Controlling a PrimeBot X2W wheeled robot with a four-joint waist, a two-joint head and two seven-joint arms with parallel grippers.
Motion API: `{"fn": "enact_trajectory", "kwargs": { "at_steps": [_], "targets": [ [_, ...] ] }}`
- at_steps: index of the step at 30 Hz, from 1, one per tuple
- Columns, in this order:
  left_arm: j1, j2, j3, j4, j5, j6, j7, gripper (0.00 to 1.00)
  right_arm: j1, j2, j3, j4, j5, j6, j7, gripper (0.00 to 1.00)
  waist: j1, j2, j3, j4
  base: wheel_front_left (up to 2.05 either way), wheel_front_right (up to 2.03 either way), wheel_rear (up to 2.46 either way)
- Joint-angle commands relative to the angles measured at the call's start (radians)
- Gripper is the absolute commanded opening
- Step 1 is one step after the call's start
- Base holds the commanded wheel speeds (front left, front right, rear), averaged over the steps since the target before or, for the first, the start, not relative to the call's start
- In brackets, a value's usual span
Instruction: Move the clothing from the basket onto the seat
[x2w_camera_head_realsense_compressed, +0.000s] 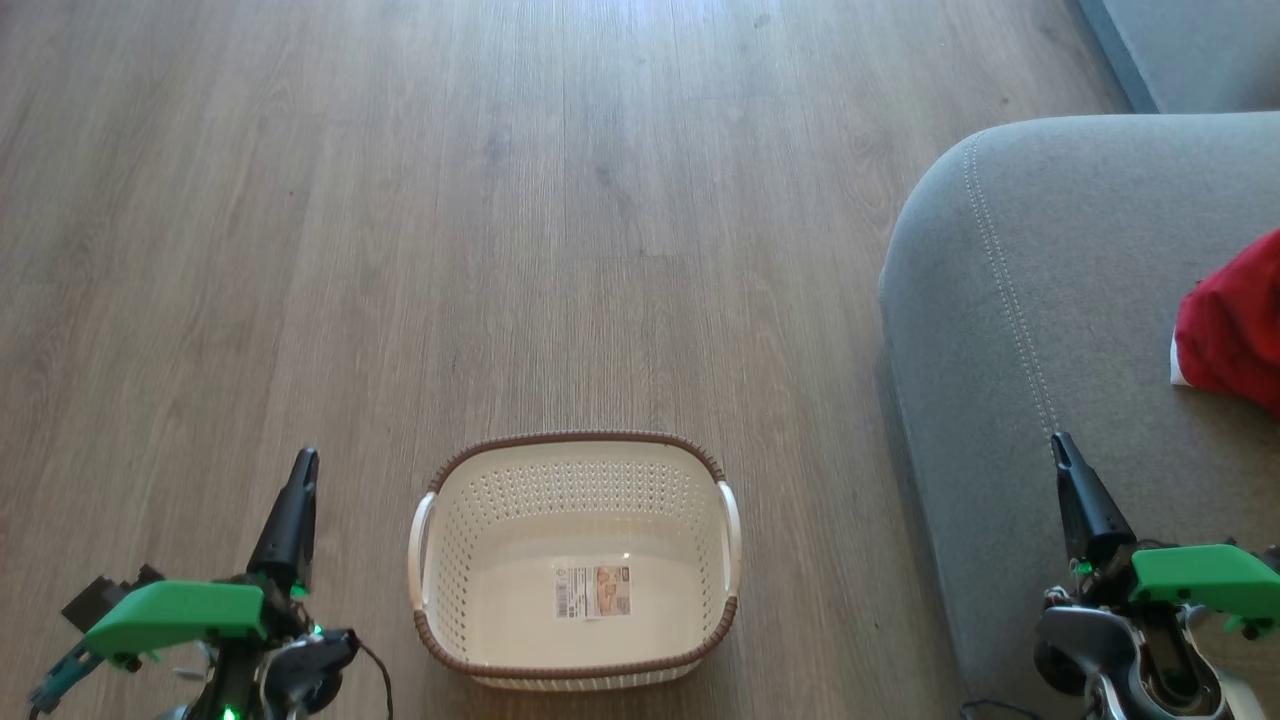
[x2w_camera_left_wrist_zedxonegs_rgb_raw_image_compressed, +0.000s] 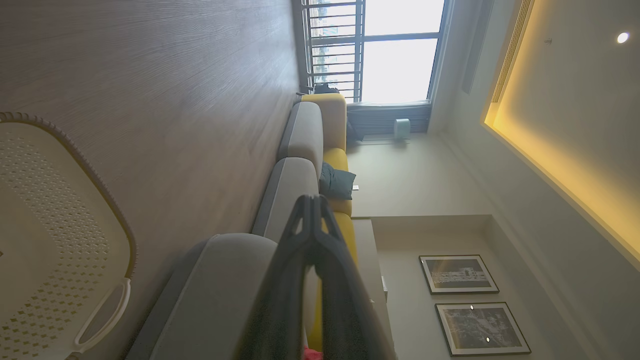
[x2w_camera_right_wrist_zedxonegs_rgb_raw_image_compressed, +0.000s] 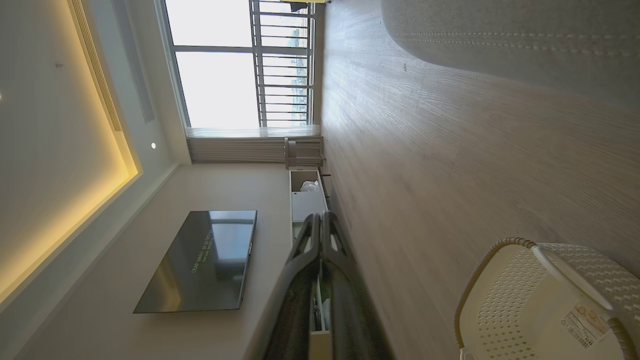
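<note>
since the laundry basket (x2w_camera_head_realsense_compressed: 570, 490) on the wooden floor (x2w_camera_head_realsense_compressed: 500, 200) holds nothing but its paper label (x2w_camera_head_realsense_compressed: 592, 591), and a red garment (x2w_camera_head_realsense_compressed: 1235, 320) lies on the grey sofa seat (x2w_camera_head_realsense_compressed: 1050, 300) at the far right, the job reads as not yet done. whether more clothing lies past the right edge cannot be told. the basket sits near the robot, between the two hands and just left of the seat's rounded front.

the left hand (x2w_camera_head_realsense_compressed: 303, 470) hangs over the floor left of the basket, its two dark fingers pressed together on nothing. the right hand (x2w_camera_head_realsense_compressed: 1063, 450) hovers above the near part of the seat, apart from the garment, fingers likewise closed and empty.

the garment is soft, light, limp cloth with a bit of white trim (x2w_camera_head_realsense_compressed: 1176, 366) at its near left corner. it would likely sag and drape when lifted, not slip or break. if it needs shifting, a raised fold in the bunched middle looks a better pinch than a flat edge, so the cloth comes up in one piece.
</note>
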Motion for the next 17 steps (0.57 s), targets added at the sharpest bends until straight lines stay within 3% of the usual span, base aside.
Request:
{"fn": "enact_trajectory", "kwargs": {
  "at_steps": [1,17],
  "targets": [
    [-0.047,0.008,0.04,-0.032,-0.007,-0.009,0.007,0.0,-0.053,-0.004,0.016,-0.038,0.005,0.008,0.006,0.0,0.0,0.0,0.0,0.0,0.0,0.0,0.0],
    [-0.047,0.008,0.04,-0.032,-0.007,-0.009,0.007,0.0,-0.053,-0.004,0.016,-0.038,0.005,0.008,0.007,0.0,0.0,0.0,0.0,0.0,0.0,0.0,0.0]
  ]
}}
